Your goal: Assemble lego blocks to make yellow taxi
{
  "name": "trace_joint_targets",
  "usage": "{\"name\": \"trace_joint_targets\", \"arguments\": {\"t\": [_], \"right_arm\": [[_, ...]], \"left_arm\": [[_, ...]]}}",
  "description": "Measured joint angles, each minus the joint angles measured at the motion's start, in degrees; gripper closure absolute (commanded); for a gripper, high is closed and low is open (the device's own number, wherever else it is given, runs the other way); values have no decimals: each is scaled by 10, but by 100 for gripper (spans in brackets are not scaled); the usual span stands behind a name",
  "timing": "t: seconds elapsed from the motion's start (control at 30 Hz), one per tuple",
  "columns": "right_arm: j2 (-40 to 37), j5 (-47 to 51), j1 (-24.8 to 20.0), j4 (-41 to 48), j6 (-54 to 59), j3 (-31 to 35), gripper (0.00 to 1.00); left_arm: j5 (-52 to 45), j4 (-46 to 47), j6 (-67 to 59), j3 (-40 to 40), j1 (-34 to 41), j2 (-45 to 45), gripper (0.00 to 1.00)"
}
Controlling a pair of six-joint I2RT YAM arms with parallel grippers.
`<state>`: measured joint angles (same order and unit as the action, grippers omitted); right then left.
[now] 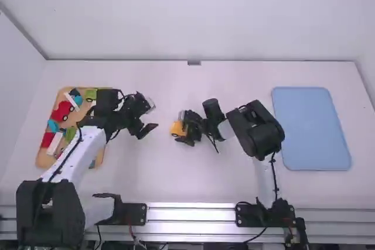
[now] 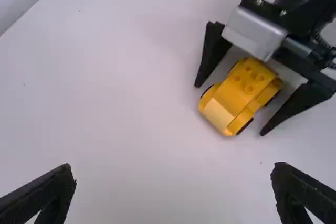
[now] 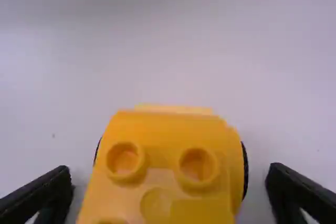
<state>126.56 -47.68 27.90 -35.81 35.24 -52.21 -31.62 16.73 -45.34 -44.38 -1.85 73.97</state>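
The right gripper (image 1: 180, 127) stands wide open, a finger to each side of the yellow car (image 2: 236, 95), clasping nothing; the left gripper (image 1: 152, 116) is spread wide too, empty, near it; the car sits wheels-down on the table (image 1: 193, 174), between the wooden tray (image 1: 40, 159) and the blue mat (image 1: 310, 127).

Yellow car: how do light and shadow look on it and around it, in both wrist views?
Left wrist view: paler sloped end on the yellow car, soft shadow on the table beside it; right wrist view: soft grey shadow at its sides, a faint darker band across the table farther off.
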Motion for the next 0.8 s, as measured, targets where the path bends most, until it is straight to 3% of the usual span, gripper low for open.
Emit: {"name": "trace_joint_targets", "arguments": {"t": [0.07,0.17,0.4,0.63,0.8], "right_arm": [[0,-4,-2,0,-4,-3,44],[0,-6,-3,-2,-17,-5,65],[0,-24,-29,0,-62,-6,67],[-49,-42,-122,83,-66,-6,67],[-161,51,-208,226,-57,-7,69]], "left_arm": [[0,-17,4,12,-2,0,1],[0,-35,7,24,-2,0,1],[19,-66,42,32,-1,0,1],[63,-86,73,32,-1,0,1],[76,-103,81,32,-2,0,1]]}}
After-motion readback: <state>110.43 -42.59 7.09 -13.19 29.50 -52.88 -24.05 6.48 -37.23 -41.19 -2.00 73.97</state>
